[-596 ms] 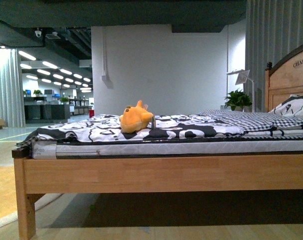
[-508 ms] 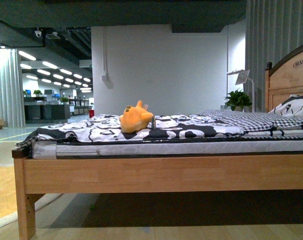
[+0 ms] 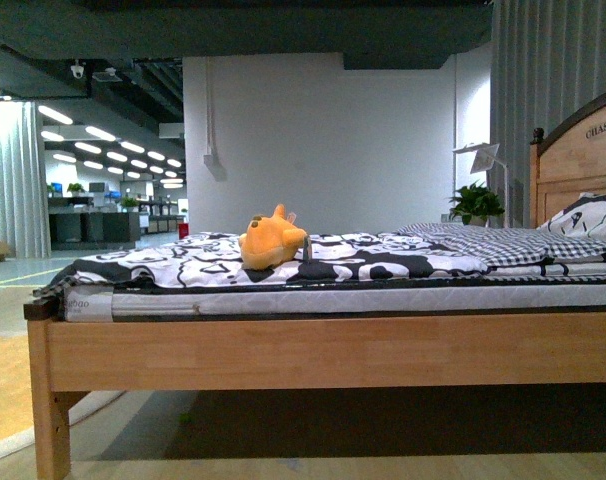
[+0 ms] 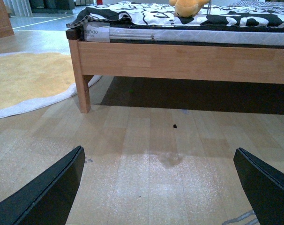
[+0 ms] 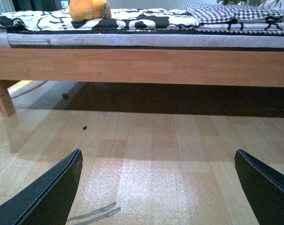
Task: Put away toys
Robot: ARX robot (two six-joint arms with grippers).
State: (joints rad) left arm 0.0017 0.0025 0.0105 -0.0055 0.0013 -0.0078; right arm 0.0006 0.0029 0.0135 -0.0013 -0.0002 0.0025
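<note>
Black fingers of our left gripper point(image 4: 158, 148) are standing wide apart, gripping nothing, over bare floor point(image 4: 146, 136); our right gripper point(image 5: 157, 150) is doing likewise. Both are hanging low, short of the bed point(image 3: 333, 350). The toy point(image 3: 273, 238) is lying up on the quilt point(image 3: 383, 262), nearer the foot end, well apart from both grippers. We are judging the risks: arms clipping the bed frame while rising, a reach falling short across the bed, or jaws pinching quilt along with plush.
</note>
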